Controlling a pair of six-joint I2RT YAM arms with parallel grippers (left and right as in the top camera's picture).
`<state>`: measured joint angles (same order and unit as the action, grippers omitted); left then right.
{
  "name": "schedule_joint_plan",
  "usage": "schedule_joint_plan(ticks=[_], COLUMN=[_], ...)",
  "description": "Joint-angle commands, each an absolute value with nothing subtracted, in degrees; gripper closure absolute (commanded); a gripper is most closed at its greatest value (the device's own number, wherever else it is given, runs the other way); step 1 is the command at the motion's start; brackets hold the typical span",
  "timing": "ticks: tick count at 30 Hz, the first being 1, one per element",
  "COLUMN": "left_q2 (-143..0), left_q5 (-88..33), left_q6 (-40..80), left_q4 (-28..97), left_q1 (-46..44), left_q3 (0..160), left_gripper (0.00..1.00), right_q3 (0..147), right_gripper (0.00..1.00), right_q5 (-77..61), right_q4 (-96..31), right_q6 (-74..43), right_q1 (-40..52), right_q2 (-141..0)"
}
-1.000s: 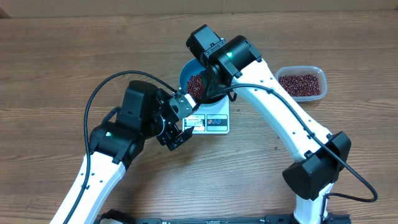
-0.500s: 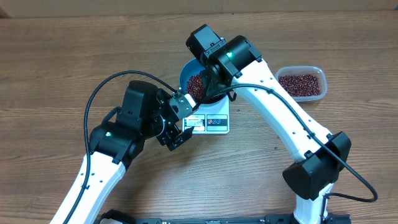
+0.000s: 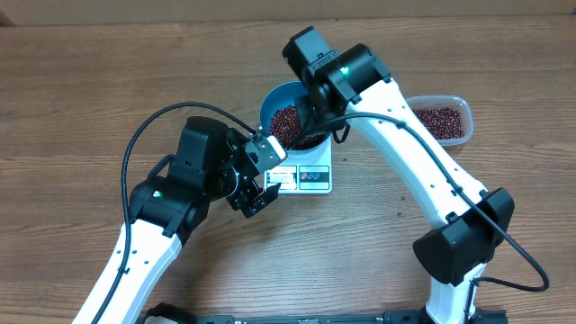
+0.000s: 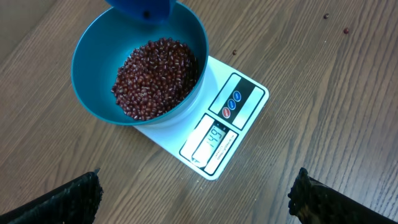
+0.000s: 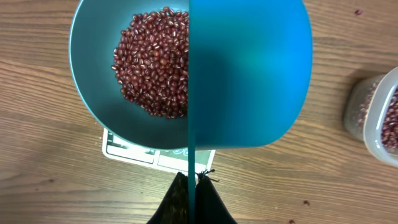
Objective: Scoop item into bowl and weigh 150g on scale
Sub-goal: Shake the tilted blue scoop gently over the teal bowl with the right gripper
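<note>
The blue bowl (image 4: 87,81) stands on the white scale (image 4: 239,115) and holds a heap of red-brown beans (image 4: 158,74). In the right wrist view the bowl (image 5: 93,68), its beans (image 5: 152,62) and the scale (image 5: 130,149) lie below a small blue scoop (image 5: 249,74). My right gripper (image 5: 191,186) is shut on the scoop's thin handle and hangs over the bowl's right side (image 3: 313,110). My left gripper (image 4: 198,180) is open over bare wood just in front of the scale, nothing between its fingers. The scoop's edge (image 4: 143,9) shows above the bowl's far rim.
A clear tub (image 3: 438,120) of more beans sits right of the bowl, partly behind my right arm; it also shows at the right edge of the right wrist view (image 5: 379,118). Stray beans (image 4: 346,29) lie on the wooden table. A black cable (image 3: 144,135) loops left of my left arm.
My right gripper has turned slightly in place, keeping the scoop over the bowl. The left arm, bowl and scale have not moved.
</note>
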<state>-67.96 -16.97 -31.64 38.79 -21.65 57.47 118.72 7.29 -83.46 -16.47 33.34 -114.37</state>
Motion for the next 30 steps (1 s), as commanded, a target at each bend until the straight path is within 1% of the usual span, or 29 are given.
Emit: schedule_joint_plan(ticks=[1, 30], left_q2=[-68.16, -68.16], left_q5=[-17.43, -17.43], left_q6=[-30.65, -30.65], left_q4=[38.76, 38.79], left_q1=[-21.39, -21.39], left_q3=[59.02, 59.02], left_gripper=[0.01, 0.00], right_q3=[120.33, 120.33], right_gripper=[0.96, 0.96], right_q5=[2.98, 2.42], right_q4=[-82.91, -82.85], right_q6=[-16.29, -16.27], right_q1=[31.99, 30.98], right_q2=[-112.62, -112.62])
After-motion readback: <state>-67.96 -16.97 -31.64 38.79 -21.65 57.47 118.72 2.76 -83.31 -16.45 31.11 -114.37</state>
